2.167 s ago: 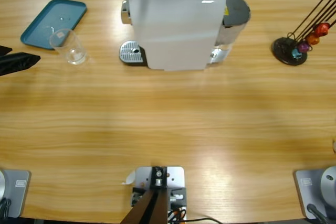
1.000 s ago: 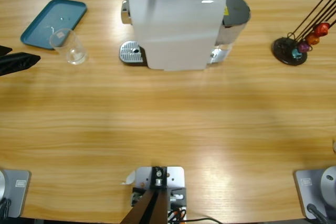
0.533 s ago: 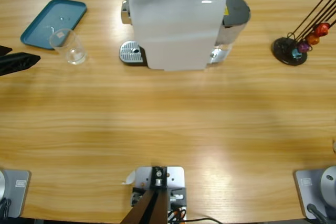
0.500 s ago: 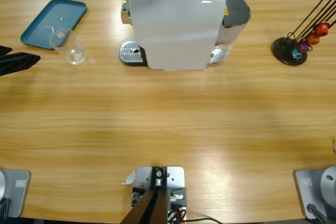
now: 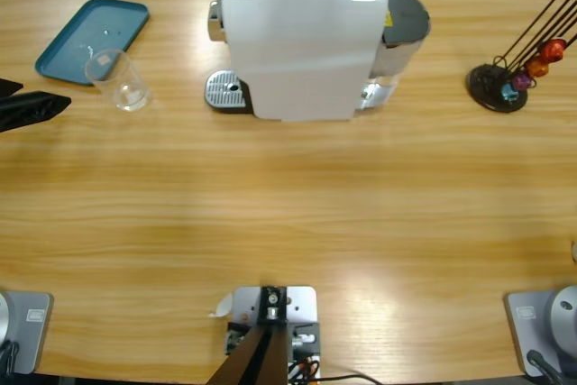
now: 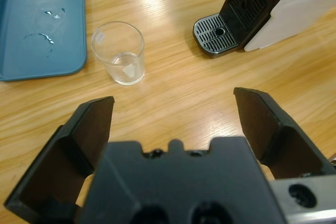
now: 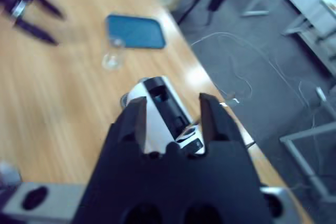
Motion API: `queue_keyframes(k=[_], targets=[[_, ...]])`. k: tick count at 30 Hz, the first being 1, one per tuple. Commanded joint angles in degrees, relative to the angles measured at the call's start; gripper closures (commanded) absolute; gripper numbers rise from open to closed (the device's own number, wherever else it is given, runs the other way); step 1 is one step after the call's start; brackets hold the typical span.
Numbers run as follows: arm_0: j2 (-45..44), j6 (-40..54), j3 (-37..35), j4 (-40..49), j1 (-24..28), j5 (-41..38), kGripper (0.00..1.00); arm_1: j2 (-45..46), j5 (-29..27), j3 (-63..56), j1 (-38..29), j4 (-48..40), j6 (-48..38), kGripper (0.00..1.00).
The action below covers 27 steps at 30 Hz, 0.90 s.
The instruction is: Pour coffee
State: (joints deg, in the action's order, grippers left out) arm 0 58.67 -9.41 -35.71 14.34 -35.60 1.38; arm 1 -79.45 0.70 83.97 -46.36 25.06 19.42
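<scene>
So — your glass stands empty at ~10 o'clock on the table, just beside the teal tray, w/ the coffee machine and its drip grate near, toward 12. Left gripper has jaws wide apart, nothing btwn them, glass ahead. Right gripper jaws part-open, empty, above the machine. Likely thin, light, slick, easily tipped — take it mid-wall, gently, keep it upright.

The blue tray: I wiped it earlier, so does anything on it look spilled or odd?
Yes. The blue tray carries a few small droplets or wet streaks near its middle. The empty glass stands upright beside it on the table, not on it.
</scene>
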Motion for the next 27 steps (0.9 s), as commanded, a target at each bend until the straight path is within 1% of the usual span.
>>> queue_keyframes(k=[1,5,8,12,22,27], targets=[[1.06,0.7,1.52,-0.36,-0.44,-0.68,0.009,2.48,-3.95,-16.26,3.84,-17.71,-13.62,1.0],[1.27,0.7,1.52,-0.33,-0.44,-0.73,0.009,-0.7,-8.44,-20.67,3.91,-25.64,-14.55,1.0],[1.45,0.7,1.43,-0.29,-0.44,-1.03,0.009,-3.43,-10.63,-20.69,4.0,-28.01,-13.09,1.0],[1.45,0.7,1.43,-0.27,-0.44,-1.07,0.009,-8.37,-11.16,-18.68,4.0,-28.35,-10.33,1.0],[1.54,0.7,1.43,-0.31,-0.44,-1.12,0.008,-15.73,-10.72,-14.31,3.8,-27.96,-8.89,1.0],[1.71,0.7,1.43,-0.27,-0.44,-1.12,0.009,-18.27,-11.32,-11.18,0.01,-26.33,-8.73,1.0]])
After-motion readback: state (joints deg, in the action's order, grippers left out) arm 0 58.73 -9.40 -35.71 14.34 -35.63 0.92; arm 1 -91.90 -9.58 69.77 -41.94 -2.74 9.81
